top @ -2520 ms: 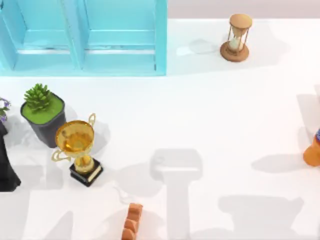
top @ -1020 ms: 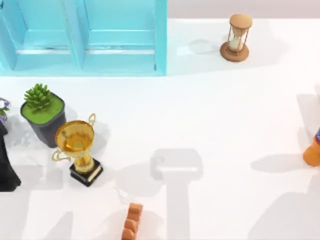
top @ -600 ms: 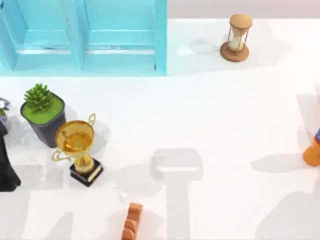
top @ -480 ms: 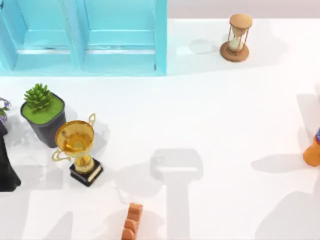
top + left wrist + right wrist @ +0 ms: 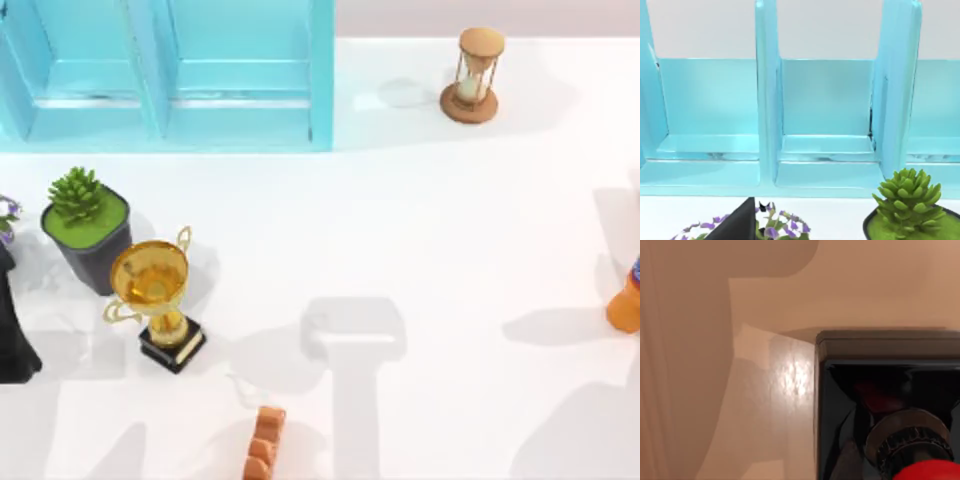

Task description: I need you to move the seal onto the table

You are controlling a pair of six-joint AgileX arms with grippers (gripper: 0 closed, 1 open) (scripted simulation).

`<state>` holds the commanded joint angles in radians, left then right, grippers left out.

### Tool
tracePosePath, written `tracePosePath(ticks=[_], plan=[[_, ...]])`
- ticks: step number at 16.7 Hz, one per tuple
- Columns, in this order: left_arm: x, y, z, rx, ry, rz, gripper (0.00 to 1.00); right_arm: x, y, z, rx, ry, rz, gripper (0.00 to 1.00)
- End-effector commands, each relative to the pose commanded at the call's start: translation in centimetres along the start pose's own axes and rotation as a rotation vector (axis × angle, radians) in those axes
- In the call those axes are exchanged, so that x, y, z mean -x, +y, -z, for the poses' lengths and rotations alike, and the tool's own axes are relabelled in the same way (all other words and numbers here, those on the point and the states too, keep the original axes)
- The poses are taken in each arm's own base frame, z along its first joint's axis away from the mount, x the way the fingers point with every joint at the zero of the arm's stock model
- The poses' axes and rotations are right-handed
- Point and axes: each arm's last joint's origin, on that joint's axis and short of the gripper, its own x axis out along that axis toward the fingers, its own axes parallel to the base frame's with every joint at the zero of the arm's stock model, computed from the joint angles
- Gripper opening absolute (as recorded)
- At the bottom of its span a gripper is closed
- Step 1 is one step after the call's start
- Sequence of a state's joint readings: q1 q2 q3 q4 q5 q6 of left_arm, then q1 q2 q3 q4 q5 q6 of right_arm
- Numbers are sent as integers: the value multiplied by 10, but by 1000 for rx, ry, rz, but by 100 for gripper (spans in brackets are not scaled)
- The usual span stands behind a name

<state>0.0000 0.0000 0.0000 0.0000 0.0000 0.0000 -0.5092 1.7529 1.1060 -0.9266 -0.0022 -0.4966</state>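
Seal (image 5: 900, 437): in the right wrist view it sits close under the camera, above a tan, shadowed surface. Its red knob is nearest the lens and its black block lies beyond. You cannot tell whether the right gripper is pinching it or spread around it.

Risk: if the hold is off-centre, the block may tilt and the seal may topple when it meets the table (image 5: 450, 250).

Long axis: block to knob, running roughly toward the camera.

Left arm (image 5: 14, 335): parked at the table's left edge, gripper state likewise unclear.

No readable text, trophy (image 5: 155, 300) base plaque too small to read
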Motion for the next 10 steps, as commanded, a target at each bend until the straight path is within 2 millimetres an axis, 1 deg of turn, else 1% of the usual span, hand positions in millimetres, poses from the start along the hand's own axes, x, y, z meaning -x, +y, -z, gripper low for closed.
tracePosePath(ticks=[2, 3, 10], plan=[[0, 0, 0, 0, 0, 0, 100, 0, 0, 0, 0, 0, 0, 2], [0, 0, 0, 0, 0, 0, 100, 0, 0, 0, 0, 0, 0, 0], [0, 0, 0, 0, 0, 0, 100, 0, 0, 0, 0, 0, 0, 0]])
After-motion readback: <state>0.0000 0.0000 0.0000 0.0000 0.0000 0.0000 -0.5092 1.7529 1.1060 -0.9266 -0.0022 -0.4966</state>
